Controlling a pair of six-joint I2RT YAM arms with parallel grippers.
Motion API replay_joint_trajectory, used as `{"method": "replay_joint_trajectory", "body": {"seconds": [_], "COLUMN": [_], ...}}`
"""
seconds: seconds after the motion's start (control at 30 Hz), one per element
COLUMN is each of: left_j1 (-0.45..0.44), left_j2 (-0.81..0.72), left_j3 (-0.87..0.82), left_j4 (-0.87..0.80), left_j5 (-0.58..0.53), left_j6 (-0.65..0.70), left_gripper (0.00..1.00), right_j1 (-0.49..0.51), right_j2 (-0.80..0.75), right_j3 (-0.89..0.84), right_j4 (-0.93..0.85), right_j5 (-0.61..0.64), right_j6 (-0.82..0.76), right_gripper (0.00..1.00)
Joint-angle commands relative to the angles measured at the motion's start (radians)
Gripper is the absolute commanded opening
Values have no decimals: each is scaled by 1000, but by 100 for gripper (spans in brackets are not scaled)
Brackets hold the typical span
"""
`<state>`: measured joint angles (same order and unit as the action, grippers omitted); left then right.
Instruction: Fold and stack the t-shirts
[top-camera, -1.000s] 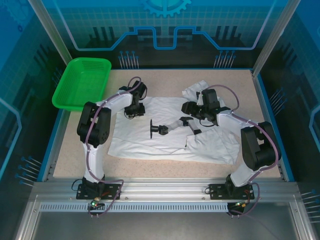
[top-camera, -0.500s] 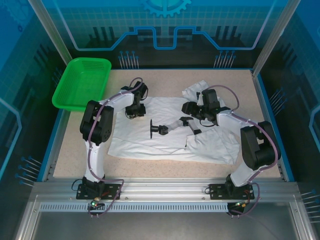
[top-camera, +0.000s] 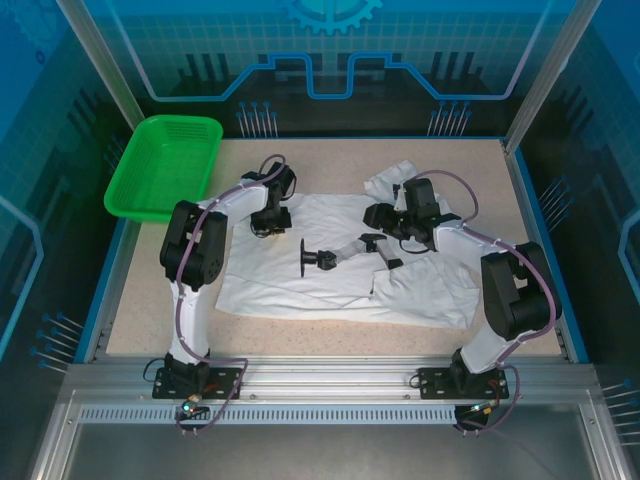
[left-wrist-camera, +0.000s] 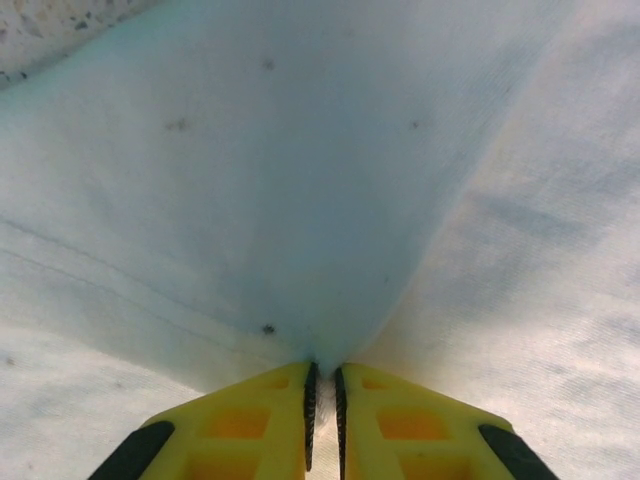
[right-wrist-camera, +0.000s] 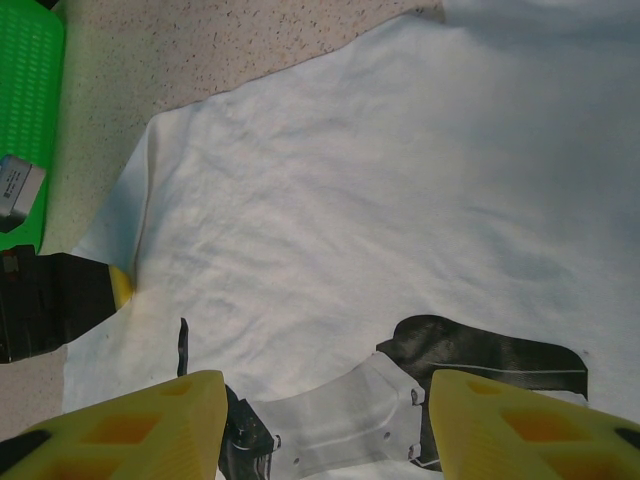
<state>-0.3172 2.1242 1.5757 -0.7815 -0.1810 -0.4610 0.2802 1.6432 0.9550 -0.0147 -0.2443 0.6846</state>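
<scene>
T-shirt (top-camera: 290, 285) lies spread on the surface (top-camera: 150, 300); I see my left fingers (left-wrist-camera: 250, 420) pinching its cloth, my right fingers (right-wrist-camera: 130, 430) spread above it.

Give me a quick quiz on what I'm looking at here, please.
1. True or false: the left end effector is pinching the spread white t-shirt.
2. The jaws of the right end effector are: A) open, B) shut on cloth, C) shut and empty.
3. What colour is the basket at the table's far left corner?
Key: 1 true; 2 A; 3 green.
</scene>
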Motion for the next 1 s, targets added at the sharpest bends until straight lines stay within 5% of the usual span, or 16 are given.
{"method": "replay_joint_trajectory", "body": {"seconds": [0.0, 0.23, 0.57, 0.97], "left_j1": [-3, -3, -3, -3], "left_j2": [7, 1, -65, -237], "left_j3": [21, 14, -34, -168], "left_j4": [-31, -25, 25, 243], "left_j5": [-17, -19, -42, 0], "left_j6": [15, 14, 7, -35], "left_gripper": [12, 1, 0, 0], "right_j1": [-11, -12, -13, -96], "right_j2": [15, 13, -3, 80], "right_j3": [10, 7, -2, 236], "right_j4": [-10, -10, -18, -305], "right_j5": [-14, -12, 14, 219], "right_j6": [8, 9, 18, 5], "right_gripper": [57, 57, 57, 57]}}
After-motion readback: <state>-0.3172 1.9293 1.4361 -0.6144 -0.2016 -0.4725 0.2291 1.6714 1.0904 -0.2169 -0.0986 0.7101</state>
